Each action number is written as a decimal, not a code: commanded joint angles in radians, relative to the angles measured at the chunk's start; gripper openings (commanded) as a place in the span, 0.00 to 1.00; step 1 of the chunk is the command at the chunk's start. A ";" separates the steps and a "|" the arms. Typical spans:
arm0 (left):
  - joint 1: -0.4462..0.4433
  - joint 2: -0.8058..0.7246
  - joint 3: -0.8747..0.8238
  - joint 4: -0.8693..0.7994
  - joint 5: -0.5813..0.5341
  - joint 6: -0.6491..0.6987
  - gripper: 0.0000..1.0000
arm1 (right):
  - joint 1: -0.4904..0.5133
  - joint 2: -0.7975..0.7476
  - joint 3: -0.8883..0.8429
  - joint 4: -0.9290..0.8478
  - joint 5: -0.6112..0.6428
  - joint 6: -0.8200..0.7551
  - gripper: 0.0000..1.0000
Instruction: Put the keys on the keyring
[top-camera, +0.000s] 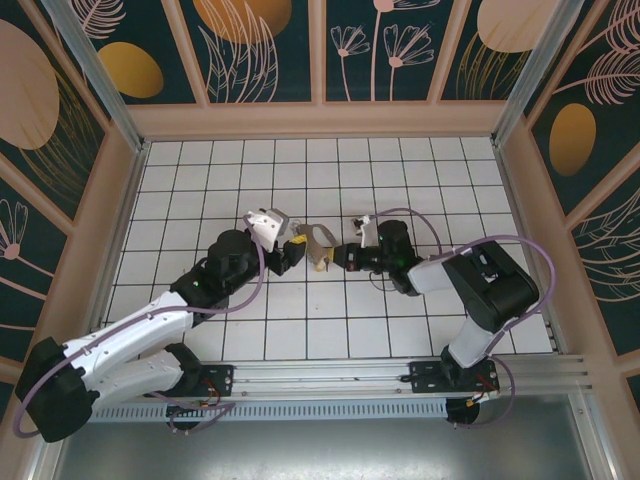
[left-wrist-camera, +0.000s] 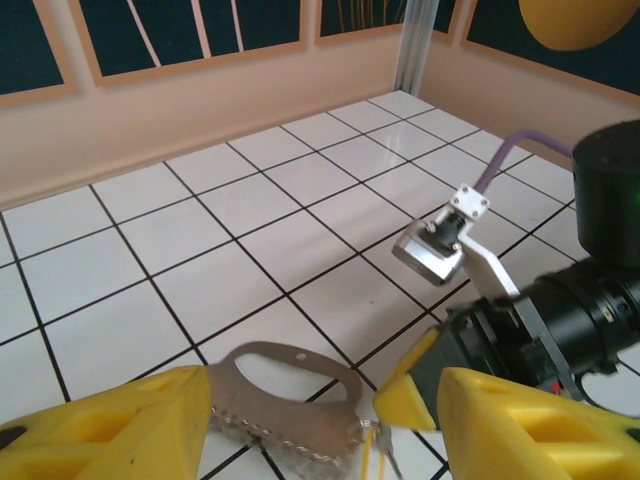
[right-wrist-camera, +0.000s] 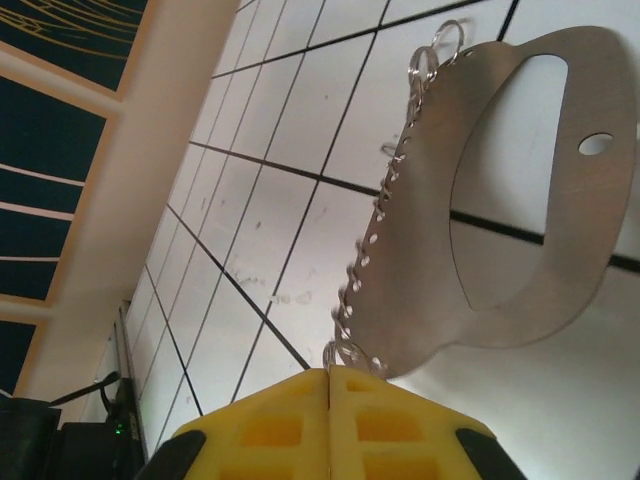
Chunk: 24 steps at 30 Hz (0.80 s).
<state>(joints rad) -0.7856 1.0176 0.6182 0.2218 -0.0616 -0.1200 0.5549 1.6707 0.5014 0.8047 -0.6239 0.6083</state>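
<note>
A: Keyring (top-camera: 319, 237) mid tiled floor (top-camera: 200, 170), well off every edge, between both grippers.
B: Right gripper (right-wrist-camera: 330, 372) pinched together at end of chain (right-wrist-camera: 381, 215); left gripper (left-wrist-camera: 325, 388) spread wide near keyring.
A: Risk: thin chain slipping from pinch, or tangling.
B: Keys hard to make out. Lifted or lying: cannot tell.

Left arm (top-camera: 140, 335) and right arm (top-camera: 480, 290): white shells, black joints, looping purple cables (left-wrist-camera: 503, 163). Left end effector (left-wrist-camera: 300, 430) and right end effector (right-wrist-camera: 329, 390): blocky yellow finger pads (left-wrist-camera: 110, 425).
</note>
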 joint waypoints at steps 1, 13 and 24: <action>-0.003 0.020 0.037 0.061 0.027 -0.030 0.61 | 0.022 -0.046 -0.056 0.081 0.075 0.027 0.15; -0.002 0.070 -0.008 0.076 -0.087 -0.213 0.99 | 0.098 -0.476 -0.063 -0.385 0.438 -0.220 0.69; 0.271 0.154 -0.115 0.239 -0.216 -0.352 0.99 | -0.197 -0.830 -0.060 -0.545 0.825 -0.473 0.99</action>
<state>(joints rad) -0.5804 1.2015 0.5255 0.3618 -0.2047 -0.4438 0.4370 0.8707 0.4854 0.2581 0.0776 0.2020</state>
